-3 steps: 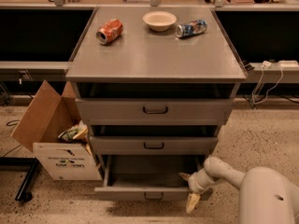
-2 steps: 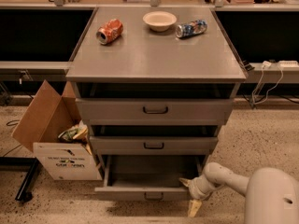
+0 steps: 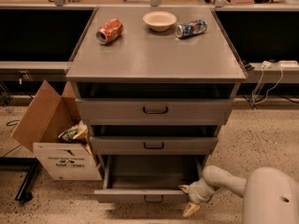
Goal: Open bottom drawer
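Observation:
The grey metal cabinet (image 3: 154,55) has three drawers with small black loop handles. The bottom drawer (image 3: 142,196) is pulled out toward me, its inside showing, its handle (image 3: 153,199) at the front. The top drawer (image 3: 154,110) and middle drawer (image 3: 153,145) stand slightly out. My gripper (image 3: 187,199) is at the right end of the bottom drawer's front, at its corner, with the white arm (image 3: 224,181) reaching in from the lower right.
An open cardboard box (image 3: 51,139) with trash stands on the floor left of the cabinet. A red can (image 3: 110,31), a bowl (image 3: 160,20) and a blue can (image 3: 190,28) lie on the cabinet top. Cables (image 3: 271,78) hang at the right.
The bottom drawer has come slightly further out and my gripper has moved a little lower with its front right corner.

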Available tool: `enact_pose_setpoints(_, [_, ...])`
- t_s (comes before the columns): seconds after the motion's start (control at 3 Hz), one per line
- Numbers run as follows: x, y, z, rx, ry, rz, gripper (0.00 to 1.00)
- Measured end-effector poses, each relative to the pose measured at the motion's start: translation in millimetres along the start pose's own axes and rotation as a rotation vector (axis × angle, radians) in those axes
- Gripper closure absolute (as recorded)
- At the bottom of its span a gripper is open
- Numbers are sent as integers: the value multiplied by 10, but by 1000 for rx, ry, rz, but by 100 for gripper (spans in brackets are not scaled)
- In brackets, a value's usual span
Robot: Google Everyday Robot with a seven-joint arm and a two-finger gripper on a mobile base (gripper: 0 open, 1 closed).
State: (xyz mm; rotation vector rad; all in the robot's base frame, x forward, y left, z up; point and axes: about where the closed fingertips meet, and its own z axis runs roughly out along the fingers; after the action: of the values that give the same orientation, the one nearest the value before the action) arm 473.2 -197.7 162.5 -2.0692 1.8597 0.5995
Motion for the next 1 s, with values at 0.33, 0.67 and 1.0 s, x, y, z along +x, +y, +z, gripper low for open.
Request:
enact_pose_setpoints(0.33, [-7,14,-19,0,-1,-1,58])
enact_pose_setpoints(0.67, [-8,22,-38,5,-3,-4,81])
enact_pose_setpoints(1.0, [-13,22,-47,5,-3,-4,100])
